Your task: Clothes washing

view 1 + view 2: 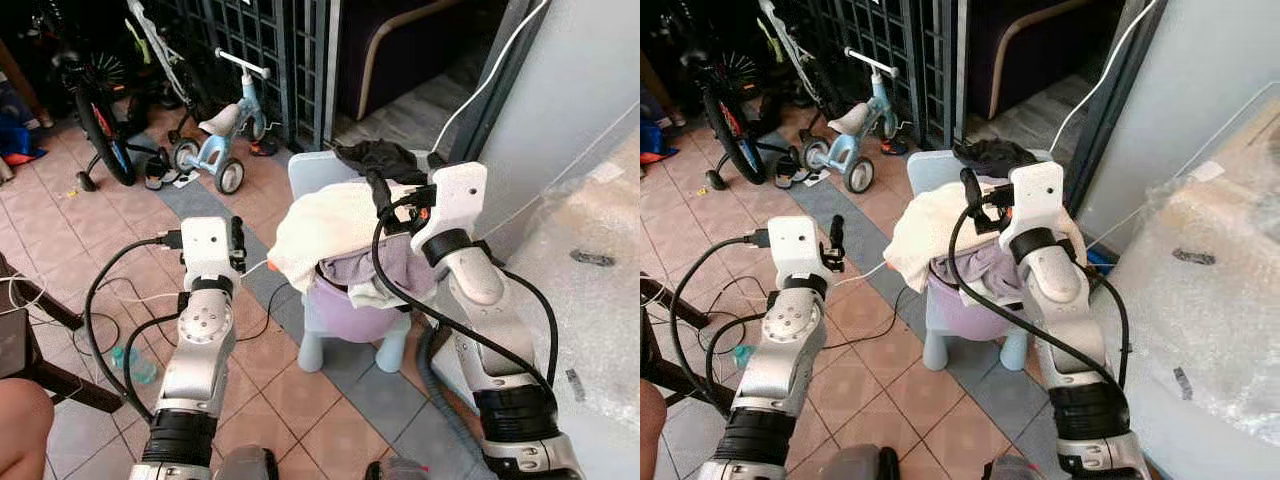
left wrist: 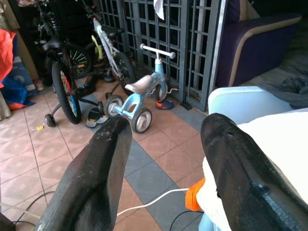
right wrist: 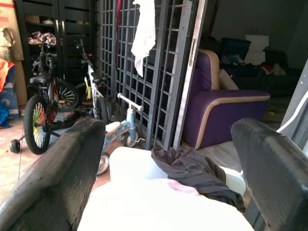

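Laundry pile on the little chair, both grippers empty

Right gripper (image 1: 381,196) hovers spread over the cream cloth (image 1: 320,232) atop the lavender basket (image 1: 350,312); left gripper (image 1: 237,243) open just left, bare tile floor (image 1: 90,230) beyond.

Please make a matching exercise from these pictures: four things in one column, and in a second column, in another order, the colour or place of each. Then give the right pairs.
Things:
1. balance bike
2. basin
3. dark garment
4. left gripper

Colour or place:
A. lilac, on the seat of the small chair, full of laundry
B. light blue, standing by the dark grille
C. open, raised over the tiled floor beside the chair
D. draped over the top of the chair's back

Pairs: 1-B, 2-A, 3-D, 4-C
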Controlling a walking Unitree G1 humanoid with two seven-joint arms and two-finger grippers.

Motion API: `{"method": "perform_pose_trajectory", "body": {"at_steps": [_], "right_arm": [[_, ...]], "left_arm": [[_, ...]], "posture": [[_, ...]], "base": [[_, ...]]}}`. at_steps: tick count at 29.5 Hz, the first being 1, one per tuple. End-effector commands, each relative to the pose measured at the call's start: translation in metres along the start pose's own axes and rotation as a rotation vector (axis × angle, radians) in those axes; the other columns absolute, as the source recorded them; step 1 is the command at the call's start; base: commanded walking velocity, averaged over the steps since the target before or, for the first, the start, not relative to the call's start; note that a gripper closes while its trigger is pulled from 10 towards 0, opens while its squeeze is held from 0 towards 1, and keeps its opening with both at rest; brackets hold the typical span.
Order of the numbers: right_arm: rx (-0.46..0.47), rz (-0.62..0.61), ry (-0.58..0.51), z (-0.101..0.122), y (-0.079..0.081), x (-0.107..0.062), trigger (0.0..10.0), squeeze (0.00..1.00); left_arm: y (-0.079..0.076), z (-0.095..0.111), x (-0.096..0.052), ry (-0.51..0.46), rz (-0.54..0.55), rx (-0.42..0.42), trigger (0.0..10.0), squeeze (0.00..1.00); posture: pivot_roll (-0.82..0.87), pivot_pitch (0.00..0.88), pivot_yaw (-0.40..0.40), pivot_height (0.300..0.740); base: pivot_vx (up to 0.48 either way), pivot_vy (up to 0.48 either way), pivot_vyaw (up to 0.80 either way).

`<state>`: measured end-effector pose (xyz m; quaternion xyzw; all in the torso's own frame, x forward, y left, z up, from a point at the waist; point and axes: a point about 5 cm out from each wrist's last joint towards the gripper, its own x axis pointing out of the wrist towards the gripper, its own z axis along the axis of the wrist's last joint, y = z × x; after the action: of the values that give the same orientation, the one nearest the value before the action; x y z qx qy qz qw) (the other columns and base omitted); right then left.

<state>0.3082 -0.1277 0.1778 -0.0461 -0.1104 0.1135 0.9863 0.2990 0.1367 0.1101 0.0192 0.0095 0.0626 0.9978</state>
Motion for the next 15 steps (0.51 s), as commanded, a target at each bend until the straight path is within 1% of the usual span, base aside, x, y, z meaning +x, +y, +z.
{"method": "perform_pose_trajectory", "body": {"at_steps": [1, 2, 4, 6, 7, 8, 11, 14, 15], "right_arm": [[-0.042, -0.052, 0.012, -0.003, -0.011, -0.007, 10.0, 0.00], [-0.042, -0.052, 0.012, -0.003, -0.011, -0.007, 10.0, 0.00], [-0.054, -0.073, 0.034, -0.008, -0.018, -0.014, 10.0, 0.00], [-0.060, -0.125, 0.094, -0.023, -0.030, -0.028, 10.0, 0.00], [-0.059, -0.130, 0.101, -0.024, -0.032, -0.030, 10.0, 0.00], [-0.064, -0.141, 0.125, -0.031, -0.035, -0.036, 10.0, 0.00], [-0.068, -0.156, 0.159, -0.039, -0.037, -0.042, 10.0, 0.00], [-0.025, -0.156, 0.181, -0.044, -0.036, -0.045, 10.0, 0.00], [-0.027, -0.163, 0.218, -0.049, -0.035, -0.044, 10.0, 0.00]], "left_arm": [[0.005, -0.001, -0.002, -0.001, 0.014, 0.002, 10.0, 0.00], [0.005, -0.001, -0.002, -0.001, 0.014, 0.002, 10.0, 0.00], [0.007, -0.001, -0.005, -0.005, 0.019, 0.001, 10.0, 0.00], [0.011, -0.003, -0.013, -0.009, 0.022, -0.002, 10.0, 0.00], [0.012, -0.003, -0.013, -0.009, 0.022, -0.003, 10.0, 0.00], [0.013, -0.004, -0.015, -0.004, 0.024, -0.003, 10.0, 0.00], [0.015, -0.005, -0.015, -0.001, 0.029, -0.002, 10.0, 0.00], [0.016, -0.004, -0.014, -0.003, 0.032, 0.001, 10.0, 0.00], [0.015, -0.003, -0.014, -0.004, 0.031, 0.001, 10.0, 0.00]], "posture": [[-0.05, 0.071, 0.028, 0.740], [-0.05, 0.071, 0.028, 0.740], [-0.05, 0.072, 0.029, 0.740], [-0.05, 0.075, 0.031, 0.740], [-0.05, 0.075, 0.031, 0.740], [-0.05, 0.075, 0.032, 0.740], [-0.05, 0.075, 0.033, 0.740], [-0.05, 0.075, 0.034, 0.740], [-0.05, 0.074, 0.034, 0.740]], "base": [[0.424, 0.000, 0.00], [0.424, 0.000, 0.00], [0.428, 0.000, 0.00], [0.428, 0.000, 0.00], [0.428, 0.000, 0.00], [0.416, 0.000, 0.00], [0.411, 0.000, 0.00], [0.411, 0.000, 0.00], [0.412, 0.000, 0.00]]}}
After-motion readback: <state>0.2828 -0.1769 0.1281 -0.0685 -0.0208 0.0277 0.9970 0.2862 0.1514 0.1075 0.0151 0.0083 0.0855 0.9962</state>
